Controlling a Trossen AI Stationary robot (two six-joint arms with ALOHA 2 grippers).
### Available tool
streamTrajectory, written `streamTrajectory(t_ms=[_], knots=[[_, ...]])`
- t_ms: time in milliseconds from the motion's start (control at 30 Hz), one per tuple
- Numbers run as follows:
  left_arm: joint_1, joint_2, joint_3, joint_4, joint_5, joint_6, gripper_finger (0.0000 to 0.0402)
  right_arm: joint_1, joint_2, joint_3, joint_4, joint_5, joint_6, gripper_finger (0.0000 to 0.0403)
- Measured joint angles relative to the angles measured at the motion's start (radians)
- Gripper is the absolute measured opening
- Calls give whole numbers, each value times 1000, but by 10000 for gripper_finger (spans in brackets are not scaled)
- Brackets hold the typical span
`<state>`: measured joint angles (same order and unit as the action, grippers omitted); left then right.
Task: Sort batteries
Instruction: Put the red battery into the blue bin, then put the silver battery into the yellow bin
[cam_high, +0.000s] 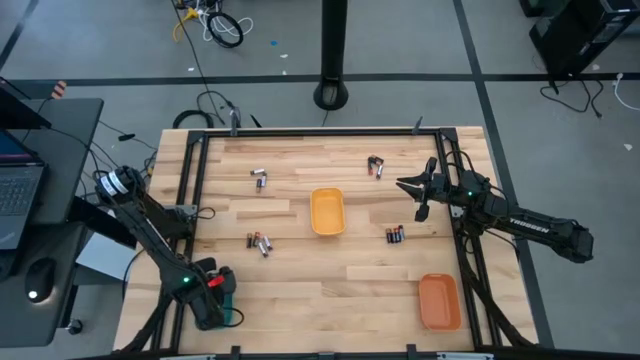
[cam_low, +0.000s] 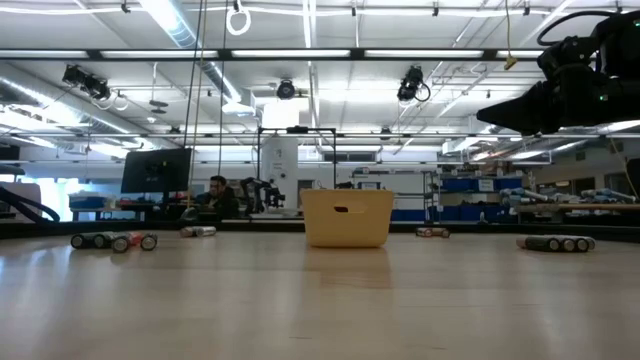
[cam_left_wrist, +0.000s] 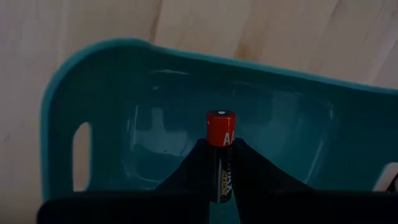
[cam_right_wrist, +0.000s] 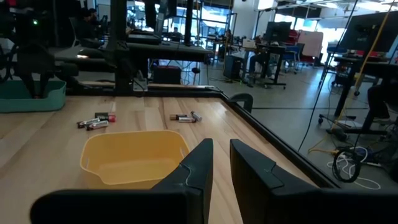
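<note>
My left gripper (cam_left_wrist: 221, 177) is at the table's near left corner, over the teal tray (cam_left_wrist: 155, 81), and is shut on one black battery with a red end (cam_left_wrist: 221, 127). Loose batteries lie on the wood in small groups: far left (cam_high: 260, 178), far right (cam_high: 375, 166), near left (cam_high: 260, 243) and right of the yellow tray (cam_high: 395, 235). My right gripper (cam_right_wrist: 221, 165) hovers at the table's right side (cam_high: 415, 190), beyond the yellow tray (cam_right_wrist: 134, 155). It is open by a narrow gap and holds nothing. My left gripper pinches the battery's black body (cam_left_wrist: 222, 180) between its two fingers, and the battery lies along them. The red end (cam_left_wrist: 221, 124) sticks out past the fingertips toward the teal tray's floor. The fingers come from above; I cannot tell whether the battery touches the floor.
The yellow tray (cam_high: 327, 212) stands mid-table and an orange tray (cam_high: 439, 300) lies at the near right corner. A black frame (cam_high: 200, 140) borders the table. Bare wood lies between the trays. A person (cam_low: 218, 195) sits in the room behind.
</note>
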<state>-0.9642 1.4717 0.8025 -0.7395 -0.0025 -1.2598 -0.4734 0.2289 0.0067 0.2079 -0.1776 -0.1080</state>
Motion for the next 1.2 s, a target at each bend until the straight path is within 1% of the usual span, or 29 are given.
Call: streamTrajectory(t_ms=[167, 400, 500, 633, 767, 867, 1033, 1133, 1200], knots=[[2, 1, -52, 76, 2, 0, 44, 0, 0, 0, 0, 0, 0, 67], [2, 0, -74, 94, 12, -2, 48, 0, 0, 0, 0, 0, 0, 67], [2, 0, -74, 104, 33, -2, 63, 0, 0, 0, 0, 0, 0, 67], [2, 1, -51, 99, 59, -2, 93, 0, 0, 0, 0, 0, 0, 67], [2, 1, 1, 33, 63, -2, 119, 0, 0, 0, 0, 0, 0, 67], [2, 1, 64, -78, 40, -2, 130, 0, 0, 0, 0, 0, 0, 67], [2, 1, 182, -228, -37, -9, 131, 0, 0, 0, 0, 0, 0, 67], [10, 1, 230, -245, -125, -23, 122, 0, 0, 0, 0, 0, 0, 67], [18, 1, 247, -243, -193, -2, 106, 0, 0, 0, 0, 0, 0, 67]])
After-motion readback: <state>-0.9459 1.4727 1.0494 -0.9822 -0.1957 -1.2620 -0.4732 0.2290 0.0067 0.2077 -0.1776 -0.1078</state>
